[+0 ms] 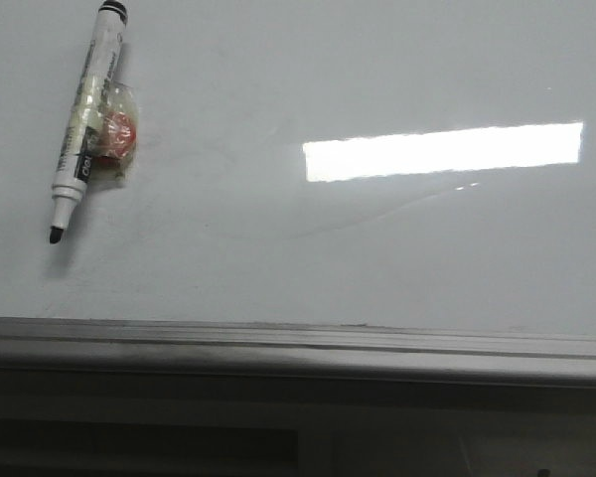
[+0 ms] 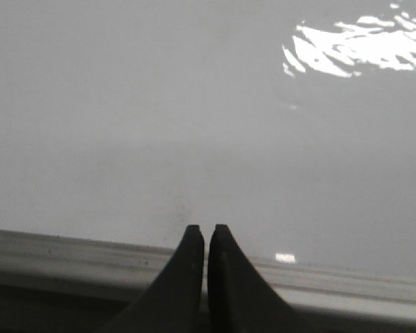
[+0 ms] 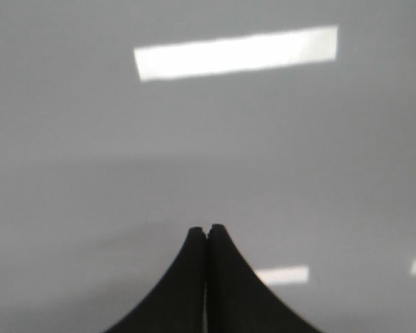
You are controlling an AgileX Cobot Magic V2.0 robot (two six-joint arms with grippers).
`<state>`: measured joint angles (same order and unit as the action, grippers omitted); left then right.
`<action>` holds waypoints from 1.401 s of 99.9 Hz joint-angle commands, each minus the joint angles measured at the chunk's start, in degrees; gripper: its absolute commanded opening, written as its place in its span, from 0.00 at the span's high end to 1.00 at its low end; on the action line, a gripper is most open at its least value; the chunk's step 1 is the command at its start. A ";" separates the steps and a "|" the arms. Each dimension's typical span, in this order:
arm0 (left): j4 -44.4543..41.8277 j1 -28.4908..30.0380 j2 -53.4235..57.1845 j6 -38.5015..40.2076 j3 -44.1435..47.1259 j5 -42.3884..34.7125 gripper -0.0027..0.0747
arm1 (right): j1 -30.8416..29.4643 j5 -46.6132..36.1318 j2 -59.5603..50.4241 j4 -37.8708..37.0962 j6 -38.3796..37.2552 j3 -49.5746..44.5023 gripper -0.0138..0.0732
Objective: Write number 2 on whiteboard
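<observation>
The whiteboard [image 1: 278, 248] fills the front view, glossy white-grey, with a bright rectangular light reflection [image 1: 443, 151] and a grey edge rail [image 1: 298, 348] at the front. No number 2 shows on it. A white marker [image 1: 87, 119] with a black cap end and bare black tip lies at the far left, taped to a small red object [image 1: 117, 136]. My left gripper [image 2: 206, 227] is shut and empty over the board's edge rail [image 2: 69, 257]. My right gripper [image 3: 207, 227] is shut and empty over bare board [image 3: 208, 139]. Neither gripper shows in the front view.
A faint curved smear [image 1: 377, 214] crosses the board below the reflection. Below the rail is a dark frame [image 1: 278, 437].
</observation>
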<state>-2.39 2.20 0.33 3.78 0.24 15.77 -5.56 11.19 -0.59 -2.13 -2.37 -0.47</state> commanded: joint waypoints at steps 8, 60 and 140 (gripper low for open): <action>-0.19 0.15 1.52 0.39 1.64 -10.40 0.99 | -0.27 -15.11 -1.29 -0.83 0.26 -1.29 0.92; 6.21 0.15 1.52 0.39 1.54 -14.52 0.99 | -0.27 -18.51 -1.29 -0.46 0.26 -1.18 0.92; 14.51 -0.41 -7.75 -3.78 -22.71 7.20 0.84 | 1.23 26.82 8.33 13.69 -0.55 24.04 0.92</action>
<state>9.14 2.20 -5.81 1.67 -20.55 26.38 -4.71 39.07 6.33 11.14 -2.26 21.57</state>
